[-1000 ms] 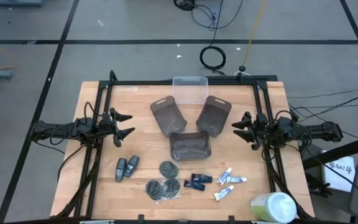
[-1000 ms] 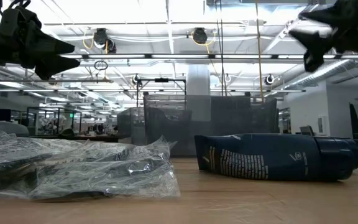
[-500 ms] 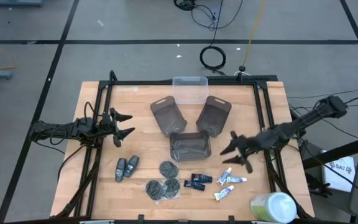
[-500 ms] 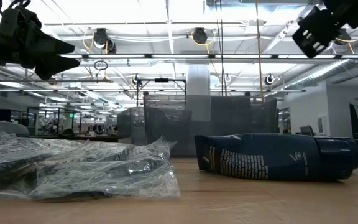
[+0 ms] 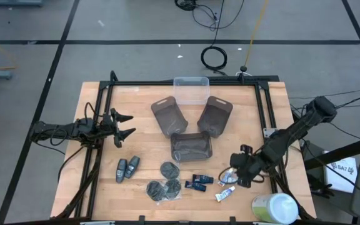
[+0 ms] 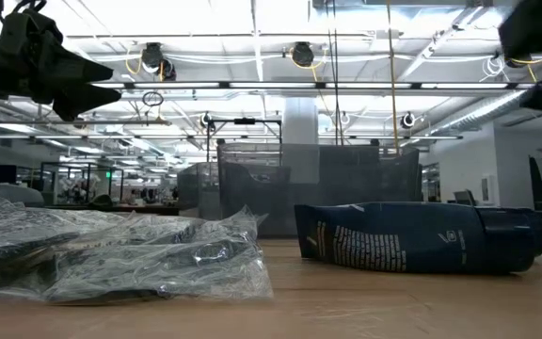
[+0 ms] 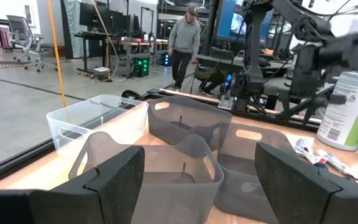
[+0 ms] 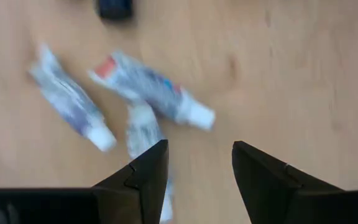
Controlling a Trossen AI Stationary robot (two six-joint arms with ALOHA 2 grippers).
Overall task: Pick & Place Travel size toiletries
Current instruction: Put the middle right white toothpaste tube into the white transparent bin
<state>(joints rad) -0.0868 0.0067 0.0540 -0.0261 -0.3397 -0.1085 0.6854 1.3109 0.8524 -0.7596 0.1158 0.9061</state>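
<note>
Toothpaste tubes (image 8: 148,93) lie right under the right gripper (image 5: 234,175), jaws spread and empty, long axes slanting across the gap; left gripper (image 5: 125,125) parked well away, also spread.

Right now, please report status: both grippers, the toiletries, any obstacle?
Right gripper open, above white tubes, holding nothing. Left gripper open, waiting at table's left side. Nothing between the right gripper and the tubes.

From overhead I get even, soft light with faint shadows under the arms. The low view glares: ceiling lamps (image 6: 294,54) blaze across the top of the frame, leaving the near bottle (image 6: 422,237) dark. My right wrist picture smears the tubes (image 8: 151,90) with motion blur.
</note>
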